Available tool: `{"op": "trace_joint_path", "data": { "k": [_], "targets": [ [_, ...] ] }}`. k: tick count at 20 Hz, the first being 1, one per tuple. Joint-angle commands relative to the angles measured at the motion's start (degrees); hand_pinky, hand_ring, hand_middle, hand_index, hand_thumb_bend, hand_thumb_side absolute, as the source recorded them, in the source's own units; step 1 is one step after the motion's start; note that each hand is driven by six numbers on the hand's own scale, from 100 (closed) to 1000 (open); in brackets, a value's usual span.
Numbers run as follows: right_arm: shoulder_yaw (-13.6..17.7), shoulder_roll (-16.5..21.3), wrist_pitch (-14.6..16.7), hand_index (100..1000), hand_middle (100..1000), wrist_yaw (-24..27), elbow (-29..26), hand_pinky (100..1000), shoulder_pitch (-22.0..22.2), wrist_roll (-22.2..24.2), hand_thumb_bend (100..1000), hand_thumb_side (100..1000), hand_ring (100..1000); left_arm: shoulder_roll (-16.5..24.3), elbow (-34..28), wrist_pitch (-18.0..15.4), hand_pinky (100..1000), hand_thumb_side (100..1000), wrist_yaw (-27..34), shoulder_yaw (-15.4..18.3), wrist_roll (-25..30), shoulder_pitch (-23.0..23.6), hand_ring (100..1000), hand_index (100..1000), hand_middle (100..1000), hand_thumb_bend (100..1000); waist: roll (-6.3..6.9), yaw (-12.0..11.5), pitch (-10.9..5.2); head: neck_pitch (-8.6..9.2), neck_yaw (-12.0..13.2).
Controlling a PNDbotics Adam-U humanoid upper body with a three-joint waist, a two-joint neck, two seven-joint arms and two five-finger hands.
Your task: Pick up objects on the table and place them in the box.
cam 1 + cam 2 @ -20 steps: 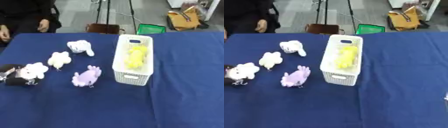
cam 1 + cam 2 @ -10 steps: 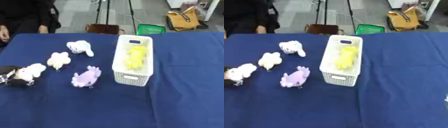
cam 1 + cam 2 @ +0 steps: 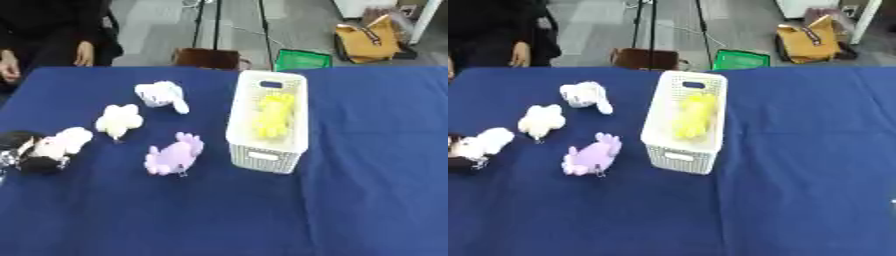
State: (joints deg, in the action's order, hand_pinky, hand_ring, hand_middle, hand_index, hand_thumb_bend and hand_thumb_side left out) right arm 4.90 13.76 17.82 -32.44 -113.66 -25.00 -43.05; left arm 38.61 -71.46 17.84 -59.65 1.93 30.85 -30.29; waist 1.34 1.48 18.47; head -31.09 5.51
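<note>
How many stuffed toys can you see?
5. A yellow toy lies in the box. On the table: a white toy, a cream toy, a purple toy, and a pink-white toy at the left hand.

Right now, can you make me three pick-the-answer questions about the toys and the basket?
1. Where is the yellow plush toy?
A. inside the white slotted plastic box
B. on the blue tablecloth
C. on the floor

2. What colour is the plush toy nearest the box's left side?
A. green
B. red
C. lilac

3. What is the left robot hand doing?
A. resting closed and empty
B. open by the pale pink-white plush toy
C. reaching into the box

Answers:
1 A: it lies between the box walls.
2 C: the lilac plush toy lies beside the box.
3 B: dark fingers stand open by that toy at the table's left edge.
</note>
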Motion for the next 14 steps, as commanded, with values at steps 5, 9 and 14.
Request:
{"op": "trace_joint_path", "data": {
  "k": [5,9,14],
  "targets": [
    [0.18,0.54,-0.1,746,689,0.37,-0.93,829,-0.61,-0.31,100,952,871,1.18,-0.2,0.11,684,730,-0.3,-0.08,-0.39,-1.02,785,803,756,216,0.12,0.05,-0.8,0.58,0.15],
    [0.16,0.56,-0.13,746,689,0.41,-0.93,829,-0.55,-0.38,100,950,871,1.31,-0.44,-0.01,675,729,-0.25,-0.14,0.27,-1.14,778,796,748,204,0.13,-0.04,-0.78,0.46,0.21],
    [0.2,0.6,-0.12,747,689,0.4,-0.93,829,-0.57,-0.49,100,950,871,1.47,-0.58,0.2,624,703,-1.27,-0.21,0.59,-1.19,730,755,701,146,0.12,-0.04,-0.79,0.58,0.23]
  ]
}}
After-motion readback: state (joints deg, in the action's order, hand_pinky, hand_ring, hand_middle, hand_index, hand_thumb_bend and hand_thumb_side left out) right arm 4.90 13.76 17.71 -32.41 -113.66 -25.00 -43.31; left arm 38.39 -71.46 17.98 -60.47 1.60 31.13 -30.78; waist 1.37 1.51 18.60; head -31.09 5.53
